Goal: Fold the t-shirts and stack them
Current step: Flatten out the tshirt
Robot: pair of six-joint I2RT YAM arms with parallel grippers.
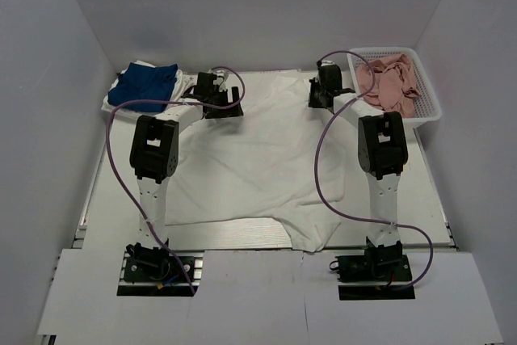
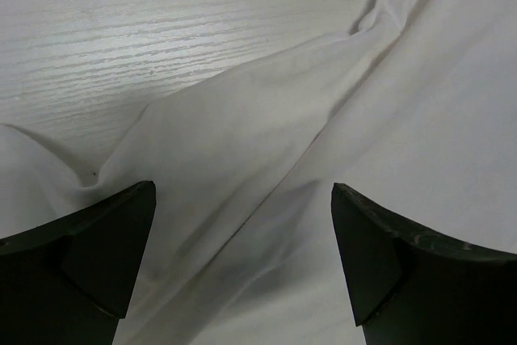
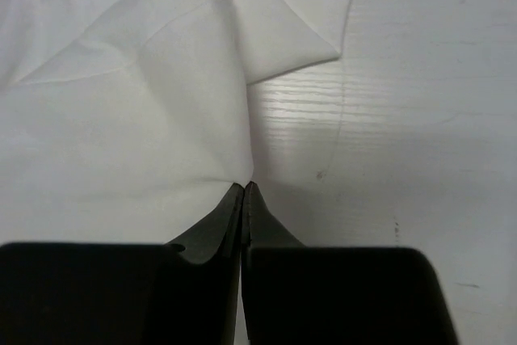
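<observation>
Surface: pale wood-grain table (image 1: 424,191) inside white walls (image 1: 242,6) | Task item: large white t-shirt (image 1: 258,159) spread, wrinkled, mid-table; blue t-shirt (image 1: 144,86) folded at far-left corner | Basket (image 1: 428,111) far right holds pink cloth (image 1: 392,82) | Left end effector (image 2: 242,190) released, fingers apart above white cloth | Right end effector (image 3: 245,186) clenched, pinching the white t-shirt's edge.

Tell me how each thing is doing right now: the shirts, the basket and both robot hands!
big white t-shirt: spread out flat on the table, wrinkly, not folded yet.
blue t-shirt: folded flat, lying on the other white t-shirt.
basket: upright, with crumpled pink cloth inside.
left gripper: open, just over the big white t-shirt.
right gripper: shut, pinching the big white t-shirt's edge.
</observation>
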